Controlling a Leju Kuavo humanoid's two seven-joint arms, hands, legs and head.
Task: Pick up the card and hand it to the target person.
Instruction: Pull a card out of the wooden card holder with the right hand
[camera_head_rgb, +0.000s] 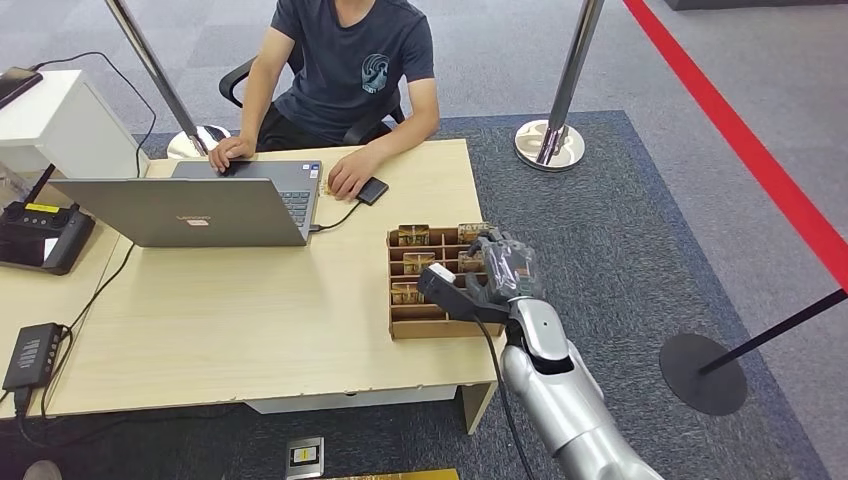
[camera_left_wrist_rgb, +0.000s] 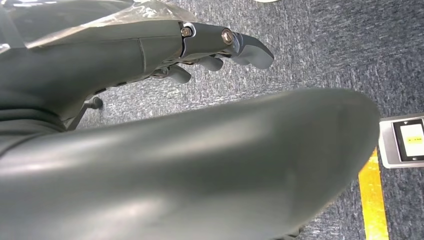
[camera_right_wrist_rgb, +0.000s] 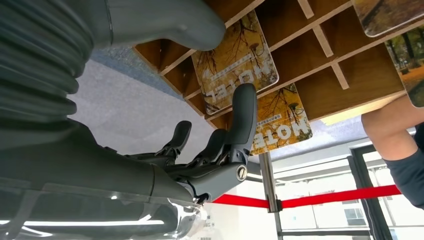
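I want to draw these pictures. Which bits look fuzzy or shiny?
Left wrist view: the big grey thumb up close is fuzzy, with soft shine; the carpet behind looks sharper. Right wrist view: the hotel cards look sharp, and a bright streak glares off the clear cover. Head view: even light, sharp table.

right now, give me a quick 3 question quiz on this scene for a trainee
1. True or false: the right hand is over the card rack.
2. What lies under the person's hand: A laptop, B black phone, C card?
3. What word is printed on the cards?

Key: 1 true. 2 A, the laptop. 3 HOTEL.
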